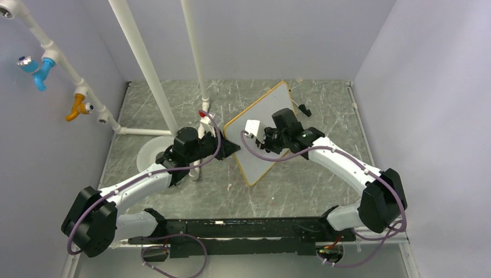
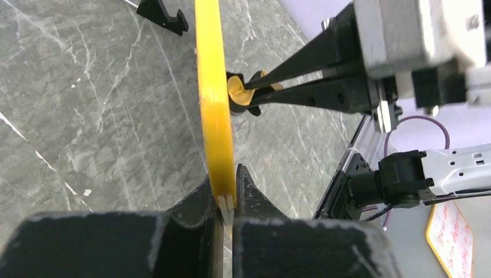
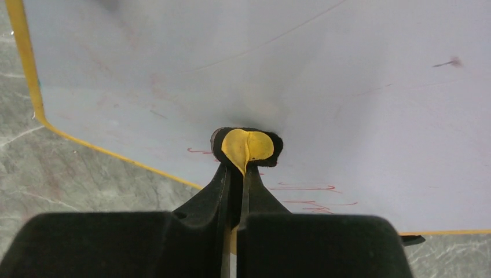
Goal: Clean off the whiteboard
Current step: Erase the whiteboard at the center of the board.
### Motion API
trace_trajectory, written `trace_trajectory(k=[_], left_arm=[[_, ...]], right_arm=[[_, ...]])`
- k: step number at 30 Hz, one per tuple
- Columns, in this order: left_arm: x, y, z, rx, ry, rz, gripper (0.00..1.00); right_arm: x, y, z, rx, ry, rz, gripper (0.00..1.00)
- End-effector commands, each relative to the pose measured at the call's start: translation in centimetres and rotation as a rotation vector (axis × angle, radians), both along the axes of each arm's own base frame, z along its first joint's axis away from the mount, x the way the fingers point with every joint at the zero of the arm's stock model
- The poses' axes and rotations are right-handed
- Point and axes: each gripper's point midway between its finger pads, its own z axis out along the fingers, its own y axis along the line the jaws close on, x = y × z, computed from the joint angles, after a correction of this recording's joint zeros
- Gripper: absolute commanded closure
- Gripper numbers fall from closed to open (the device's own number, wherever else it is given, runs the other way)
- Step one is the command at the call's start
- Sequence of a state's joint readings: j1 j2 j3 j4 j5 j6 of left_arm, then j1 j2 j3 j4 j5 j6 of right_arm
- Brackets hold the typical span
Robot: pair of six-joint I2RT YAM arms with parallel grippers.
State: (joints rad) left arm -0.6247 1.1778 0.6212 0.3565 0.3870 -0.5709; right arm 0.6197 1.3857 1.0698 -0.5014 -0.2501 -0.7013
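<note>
The left arm reaches in from 7 o'clock with its elbow bent. The left gripper (image 2: pixel 230 185) is pinched on the thin orange-yellow frame at the 9 o'clock edge of the small white rectangular whiteboard (image 1: pixel 266 107). The board is held tilted in the air above the middle of the counter.

The right arm comes in from 4 o'clock. The right gripper (image 3: pixel 240 168) is pressed together on a small yellow pad with black backing (image 3: pixel 249 145). The pad touches the board's white face beside faint red scrawl (image 3: pixel 301 188).

The grey marbled counter (image 1: pixel 324 98) has pale lilac walls on three sides.

Counted:
- two arms
- one whiteboard
- one pad
- one round white disc (image 1: pixel 149 153) at 9 o'clock
- two white pipes (image 1: pixel 139 58) rising at 11 to 12 o'clock
- one blue fitting (image 1: pixel 39 66) and one orange fitting (image 1: pixel 76 107) at 10 o'clock
- one loose black foot (image 1: pixel 304 110) at the board's 2 o'clock
</note>
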Motion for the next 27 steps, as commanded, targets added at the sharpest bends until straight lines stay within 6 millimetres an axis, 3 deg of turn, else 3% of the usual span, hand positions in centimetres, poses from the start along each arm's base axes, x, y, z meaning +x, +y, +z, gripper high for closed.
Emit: trace_trajectory(k=[1, 6, 10, 15, 21, 23, 25, 27], left_arm=[[-4.5, -2.1, 4.3, -0.138, -0.045, -0.257, 1.00], [-4.4, -2.2, 4.5, -0.143, -0.046, -0.260, 1.00], [-4.4, -2.3, 4.5, -0.147, -0.043, -0.264, 1.00], [-4.5, -2.3, 4.4, -0.144, -0.039, -0.270, 1.00], [-4.6, -2.2, 4.5, -0.143, -0.043, -0.270, 1.00], [-4.6, -2.2, 4.5, -0.143, -0.044, -0.268, 1.00], [-4.7, -2.2, 4.5, -0.142, -0.043, -0.270, 1.00], [-4.7, -2.2, 4.6, -0.144, -0.046, -0.272, 1.00]], right_arm=[[-2.5, 1.0, -3.1, 0.010, 0.036, 0.116, 1.00], [-3.9, 0.0, -6.2, -0.053, 0.109, 0.114, 1.00], [-3.9, 0.3, -6.4, -0.059, 0.121, 0.109, 1.00], [-1.9, 1.7, -2.8, 0.005, 0.056, 0.088, 1.00], [3.8, 1.2, 4.6, 0.170, -0.087, -0.106, 1.00], [4.3, 0.9, 5.1, 0.183, -0.090, -0.127, 1.00], [3.6, 0.8, 3.9, 0.170, -0.058, -0.109, 1.00], [1.8, 0.9, 1.9, 0.155, 0.011, -0.052, 1.00]])
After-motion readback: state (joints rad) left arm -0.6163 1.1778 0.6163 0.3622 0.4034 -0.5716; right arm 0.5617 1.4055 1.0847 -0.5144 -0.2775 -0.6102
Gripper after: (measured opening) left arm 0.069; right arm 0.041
